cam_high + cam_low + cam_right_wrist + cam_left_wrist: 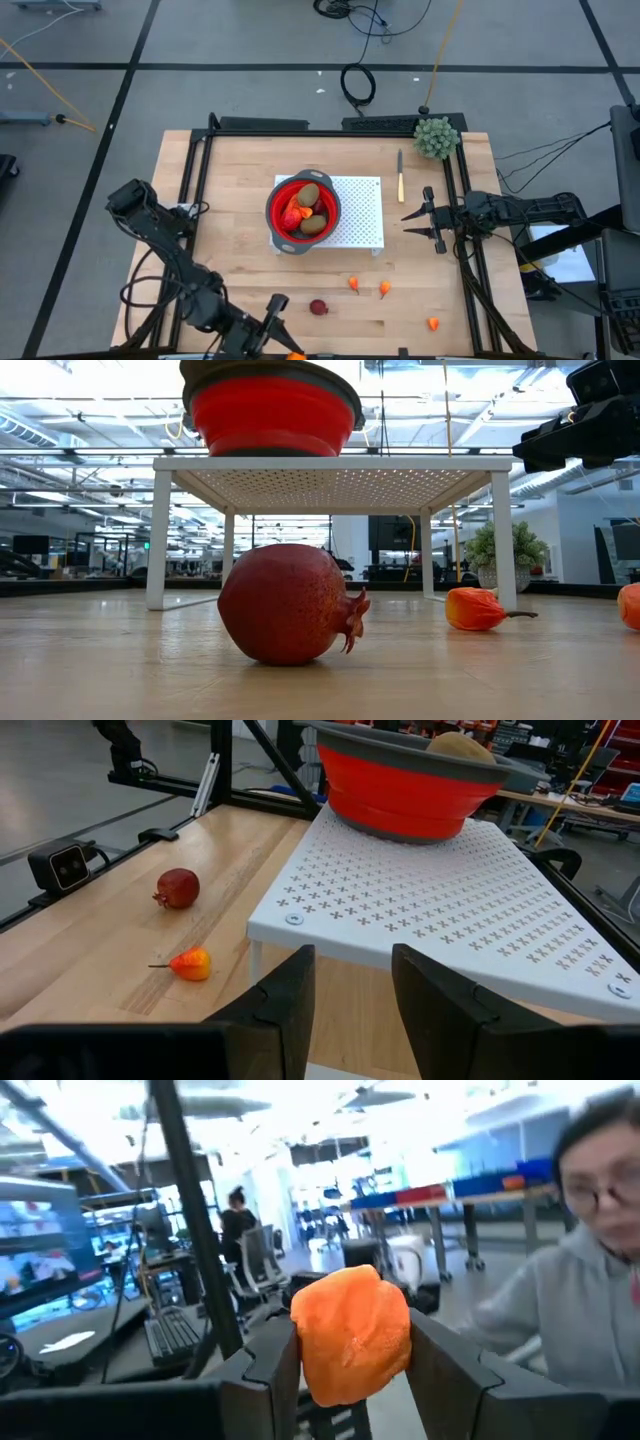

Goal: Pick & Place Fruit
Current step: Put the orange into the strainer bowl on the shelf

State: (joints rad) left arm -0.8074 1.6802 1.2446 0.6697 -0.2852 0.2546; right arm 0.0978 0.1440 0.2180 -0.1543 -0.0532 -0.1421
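Observation:
A lumpy orange fruit (350, 1330) sits between the fingers of my left gripper (281, 334), which is shut on it at the table's near edge; from above only a sliver of it (296, 356) shows. A red bowl (303, 212) stands on a white perforated stand (362, 218) and holds brown kiwi-like ovals and red-orange pieces. A dark red ball (318, 307) and three tiny orange bits (354, 284), (385, 289), (432, 323) rest on the wood. My right gripper (424, 216) waits open at the right side, level, facing the stand. My left gripper pinches the orange fruit by its two opposite sides (306, 1352) between the two fingers (268, 1365). The fingers reach out about level, tipped slightly up, pointing past the table's near edge. The fruit is lifted clear of the table.
A wooden-handled knife (400, 178) lies beyond the stand, and a green bushy ball (437, 137) sits at the far right corner. A black frame runs along the table's edges. A person in a grey hoodie (585, 1280) shows beyond the near edge.

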